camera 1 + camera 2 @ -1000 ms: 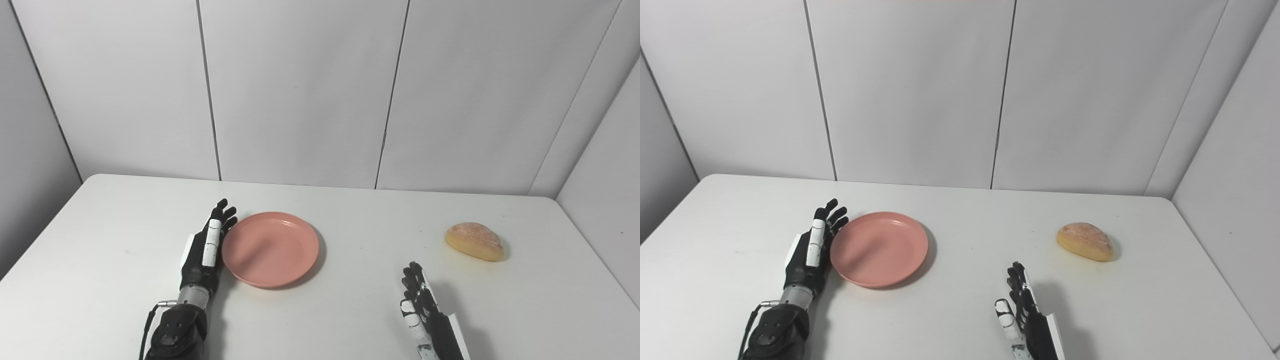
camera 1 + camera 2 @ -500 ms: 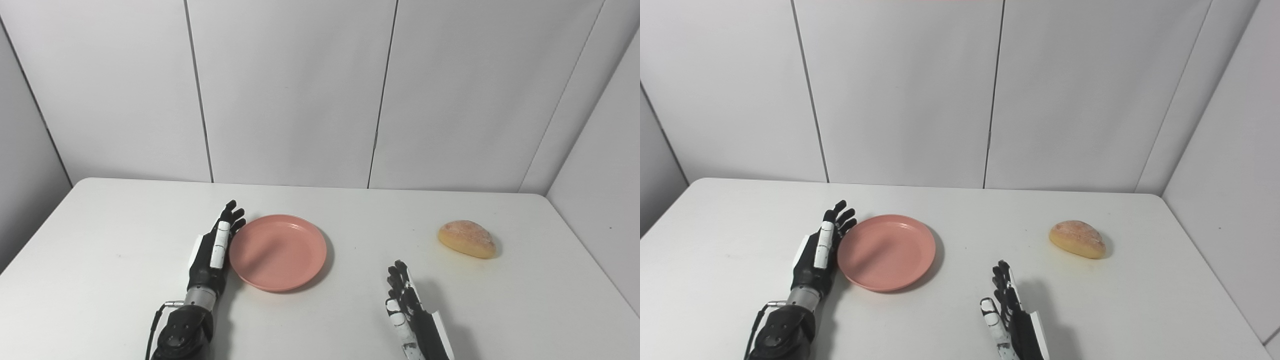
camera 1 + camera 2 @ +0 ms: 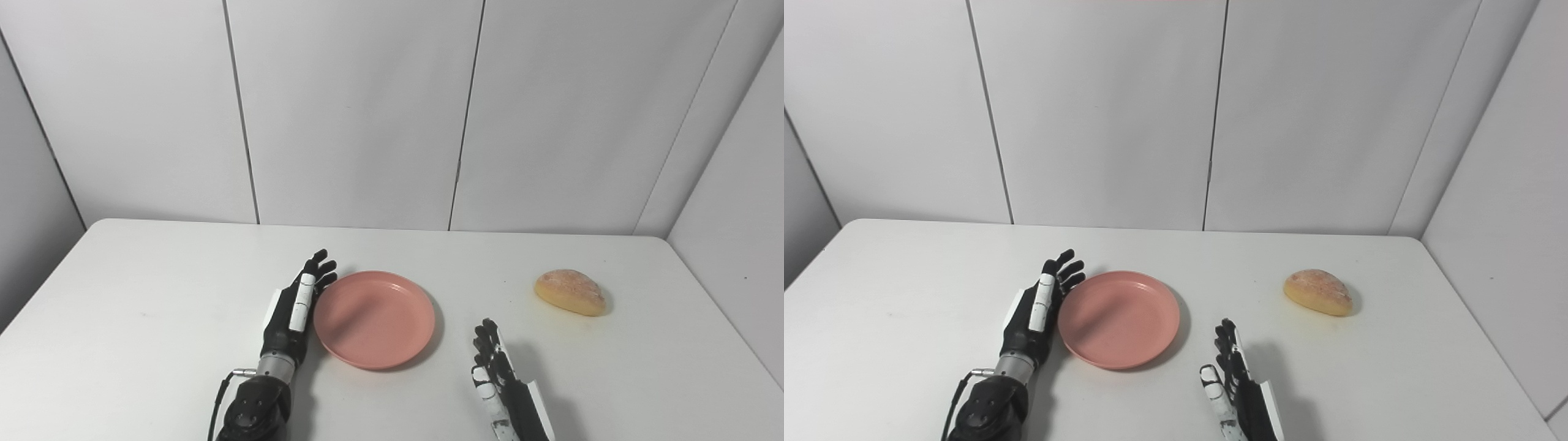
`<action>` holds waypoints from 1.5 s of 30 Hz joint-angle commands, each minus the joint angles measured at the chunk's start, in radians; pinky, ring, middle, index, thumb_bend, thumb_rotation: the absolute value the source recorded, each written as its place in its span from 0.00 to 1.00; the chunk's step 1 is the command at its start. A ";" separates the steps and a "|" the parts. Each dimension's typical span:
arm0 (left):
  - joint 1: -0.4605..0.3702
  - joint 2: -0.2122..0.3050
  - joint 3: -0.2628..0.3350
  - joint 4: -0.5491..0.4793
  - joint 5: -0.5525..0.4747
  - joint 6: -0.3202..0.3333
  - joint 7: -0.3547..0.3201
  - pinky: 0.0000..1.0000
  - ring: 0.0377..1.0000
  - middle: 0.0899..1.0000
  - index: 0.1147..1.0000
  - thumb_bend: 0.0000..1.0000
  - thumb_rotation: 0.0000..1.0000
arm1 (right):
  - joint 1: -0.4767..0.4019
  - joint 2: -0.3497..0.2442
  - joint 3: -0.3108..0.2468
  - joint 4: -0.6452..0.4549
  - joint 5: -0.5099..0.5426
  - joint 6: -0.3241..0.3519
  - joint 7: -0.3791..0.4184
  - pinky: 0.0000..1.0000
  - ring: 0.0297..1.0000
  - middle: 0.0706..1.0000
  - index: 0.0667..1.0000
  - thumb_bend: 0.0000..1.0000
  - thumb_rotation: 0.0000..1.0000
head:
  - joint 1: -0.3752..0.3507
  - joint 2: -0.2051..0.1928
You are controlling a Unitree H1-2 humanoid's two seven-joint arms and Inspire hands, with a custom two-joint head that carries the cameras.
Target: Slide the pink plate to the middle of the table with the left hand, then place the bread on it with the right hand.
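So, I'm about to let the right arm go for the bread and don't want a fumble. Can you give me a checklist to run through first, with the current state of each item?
1. Round pink plastic plate near table middle: ok.
2. Left robot hand clear of the plate: not ok, it lies flat against the plate's left rim.
3. Plate holds nothing: ok.
4. Golden oval bread roll lying free on the white table, right of the plate: ok.
5. Right robot hand open and holding nothing: ok.
6. Path from right robot hand to roll unobstructed: ok.
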 commanded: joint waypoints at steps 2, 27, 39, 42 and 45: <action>-0.009 -0.021 -0.020 0.001 0.018 -0.014 -0.017 0.91 0.88 0.89 0.87 0.75 1.00 | -0.011 0.007 0.002 -0.002 0.008 -0.030 -0.001 1.00 0.99 0.98 1.00 0.67 0.88 | 0.002 0.004; -0.023 -0.025 -0.042 0.004 0.039 0.014 -0.037 0.98 0.97 0.97 0.97 0.75 1.00 | -0.022 0.010 0.001 0.008 0.009 -0.030 -0.003 1.00 0.99 0.98 1.00 0.65 0.87 | -0.002 0.006; 0.006 -0.016 -0.012 0.002 0.045 -0.061 0.002 0.97 0.97 0.96 0.94 0.75 1.00 | -0.032 0.008 -0.003 0.007 0.007 -0.028 -0.008 1.00 0.99 0.99 1.00 0.67 0.87 | -0.004 0.031; 0.016 -0.013 -0.013 -0.012 0.047 -0.051 0.001 0.98 0.98 0.97 0.95 0.75 1.00 | -0.033 0.009 -0.003 0.004 0.011 -0.025 -0.006 1.00 1.00 0.99 1.00 0.67 0.87 | -0.005 0.034; 0.023 -0.011 -0.017 -0.018 0.047 -0.048 -0.002 0.97 0.98 0.97 0.95 0.75 1.00 | -0.031 0.008 -0.003 0.001 0.013 -0.025 -0.005 1.00 1.00 0.99 1.00 0.66 0.87 | -0.005 0.035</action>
